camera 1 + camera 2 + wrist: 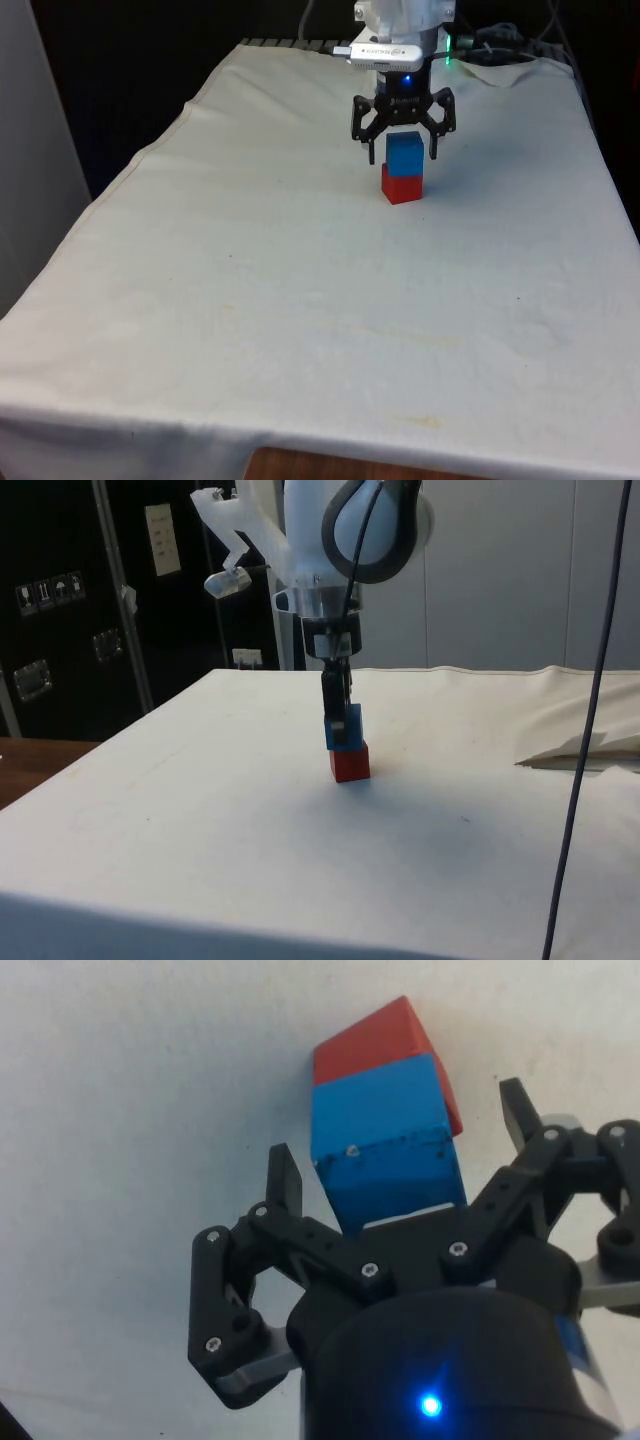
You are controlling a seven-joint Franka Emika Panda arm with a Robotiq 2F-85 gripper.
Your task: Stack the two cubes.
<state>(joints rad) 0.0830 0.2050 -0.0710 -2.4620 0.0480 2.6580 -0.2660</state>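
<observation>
1. The blue cube (404, 151) is seen resting on top of the red cube (401, 186), towards the far end of the white cloth (300, 300).
2. The gripper (403, 152) is held spread apart, its fingers (285, 1175) flanking the blue cube without touching it.

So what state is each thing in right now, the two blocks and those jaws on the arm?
Blue cube: resting on top of the red cube, sitting between the jaws with a gap on each side.
Red cube: on the white cloth, carrying the blue cube.
Gripper: jaws open, straddling the blue cube, not clamping it.
</observation>
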